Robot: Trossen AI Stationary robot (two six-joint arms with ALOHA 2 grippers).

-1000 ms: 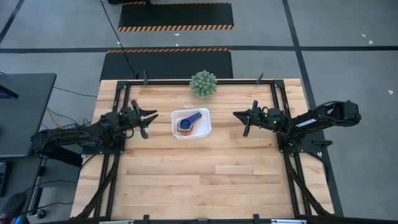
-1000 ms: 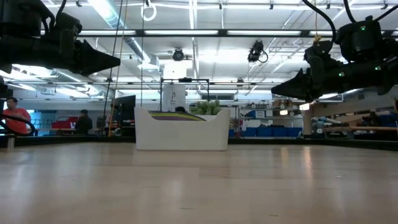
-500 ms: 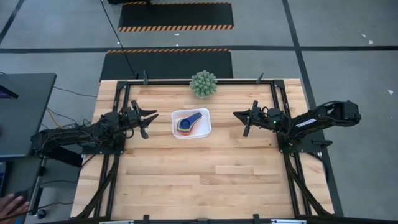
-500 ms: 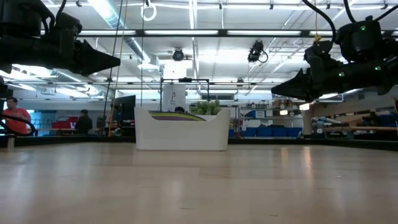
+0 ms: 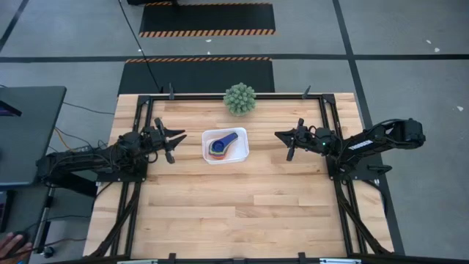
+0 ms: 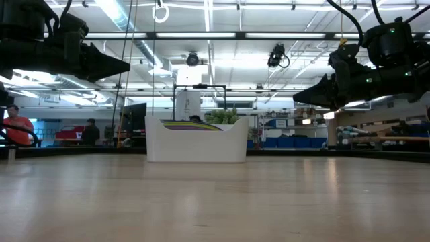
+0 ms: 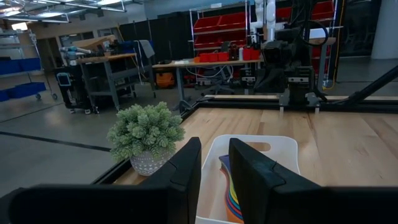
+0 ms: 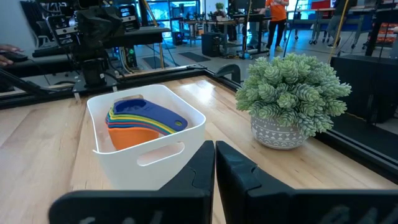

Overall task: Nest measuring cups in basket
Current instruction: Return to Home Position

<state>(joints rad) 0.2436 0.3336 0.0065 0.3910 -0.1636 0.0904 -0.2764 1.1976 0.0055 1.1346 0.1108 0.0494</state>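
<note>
The white basket (image 5: 242,153) sits on the table's far middle. Inside it the measuring cups (image 5: 222,144) lie stacked one in another, dark blue on top, with orange, yellow, green and red rims showing below it in the right wrist view (image 8: 140,118). My left gripper (image 5: 183,136) hovers above the table to the basket's left, pointing at it, its fingers a narrow gap apart (image 7: 215,162). To the basket's right my right gripper (image 5: 277,135) hovers too, pointing at the basket, fingers shut together (image 8: 214,152). Neither gripper touches anything.
A green spiky ball plant in a pale pot (image 5: 239,98) stands at the table's far edge, just behind the basket. A black frame (image 5: 327,117) runs along the table's sides. Bare wood lies on the near half. People (image 6: 17,128) stand far off in the room.
</note>
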